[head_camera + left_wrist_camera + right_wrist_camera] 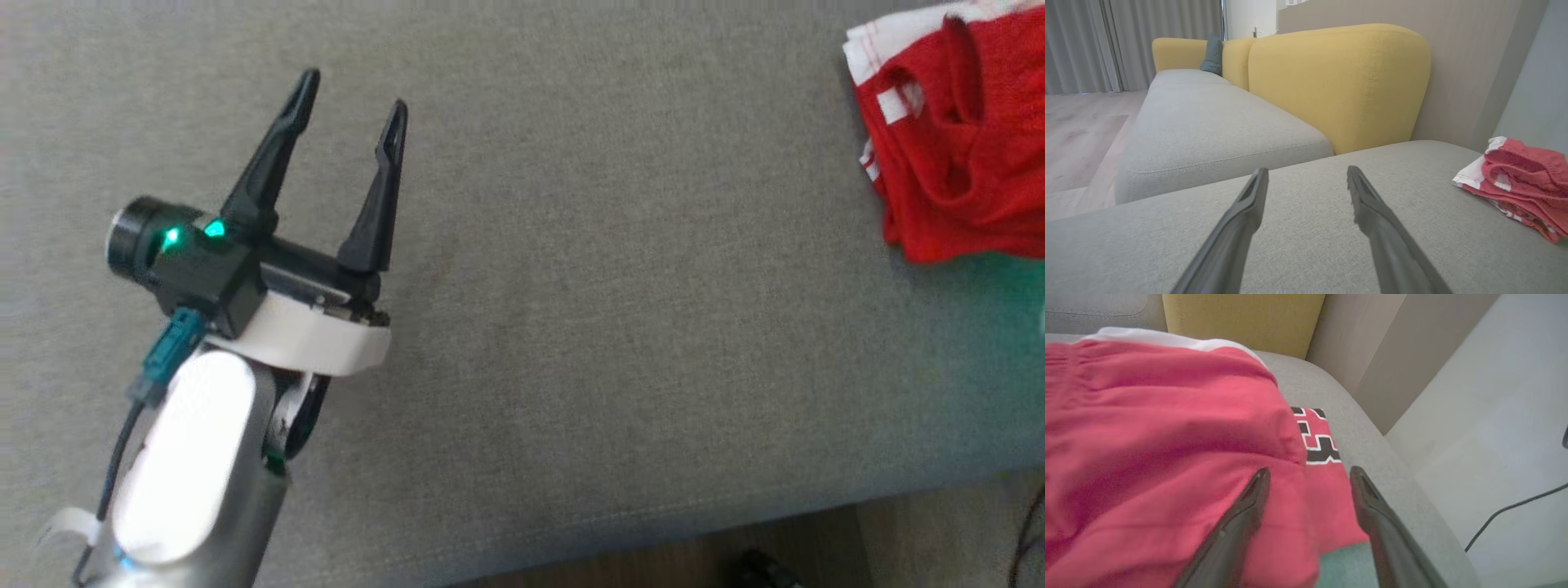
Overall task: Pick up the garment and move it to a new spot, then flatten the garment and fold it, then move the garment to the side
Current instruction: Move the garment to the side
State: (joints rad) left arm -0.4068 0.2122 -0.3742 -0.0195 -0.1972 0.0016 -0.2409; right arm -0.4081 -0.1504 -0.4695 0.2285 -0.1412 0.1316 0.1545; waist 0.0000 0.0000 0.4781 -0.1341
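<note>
Pointing toward the far side of the grey woven sofa seat (pixel 612 286), the left gripper (pixel 354 90) was at the near left in the head view. Its two long dark jaws stood wide apart, with nothing between them. A small green light (pixel 214 229) shone on its black body, above the white wrist ring. From its own wrist camera the left gripper (pixel 1307 170) showed the same wide gap, and only the bare grey seat (pixel 1147 245) lay below it.

The red knitted garment with white trim (pixel 963 163) lay folded in a loose bundle at the far right of the seat, well apart from the left gripper. In the left wrist view the garment (pixel 1523 179) was at the right, with its white edge turned toward the mustard-yellow padded backrest (pixel 1339 85). Farther to the left a small teal cushion (pixel 1212 55) leaned on the backrest, and grey curtains (pixel 1086 41) hung beyond the pale wooden floor (pixel 1081 134).

The right gripper (pixel 1310 471) was directly over the garment (pixel 1167 437), near its right edge. Its jaws were spread wide and held nothing. Whether their tips touched the cloth, I could not tell. Just beyond them a black and white printed number (pixel 1316 437) showed on a lower red layer. To the right of the seat edge (pixel 1355 433) a thin black cable (pixel 1506 514) hung in front of the pale wall.
</note>
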